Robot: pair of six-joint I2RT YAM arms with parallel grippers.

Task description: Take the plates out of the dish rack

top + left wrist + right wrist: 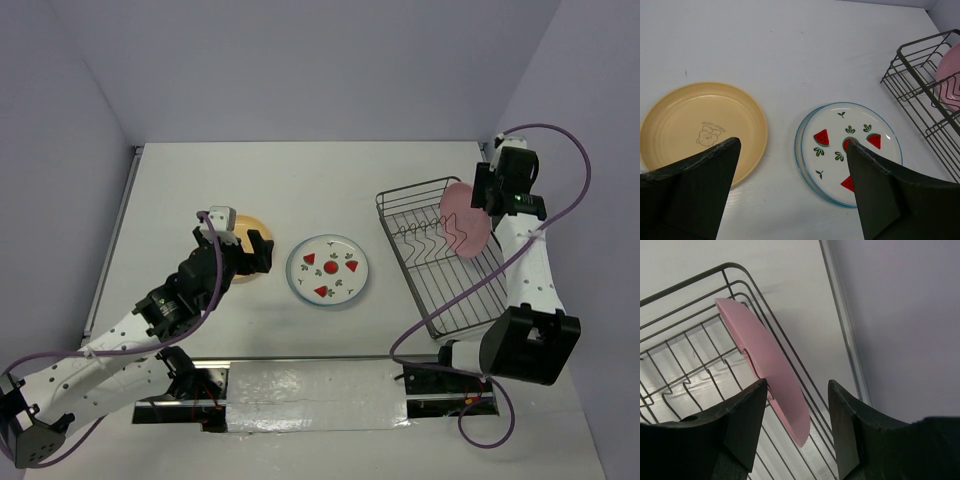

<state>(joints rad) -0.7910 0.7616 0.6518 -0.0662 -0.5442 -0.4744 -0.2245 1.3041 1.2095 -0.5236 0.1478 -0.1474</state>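
Most of yellow plate [251, 223] hidden under left arm [180, 290].

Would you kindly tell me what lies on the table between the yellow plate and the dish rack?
The white fruit-patterned plate lies flat there, clearest in the top view.

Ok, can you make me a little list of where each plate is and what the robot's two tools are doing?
yellow plate: flat on the table, left side
white plate: red fruit pictures, flat on the table, middle
pink plate: standing on edge in the dish rack
left tool: open, empty, above the yellow plate
right tool: open, pink plate's rim close to its fingers
plates to unload: one
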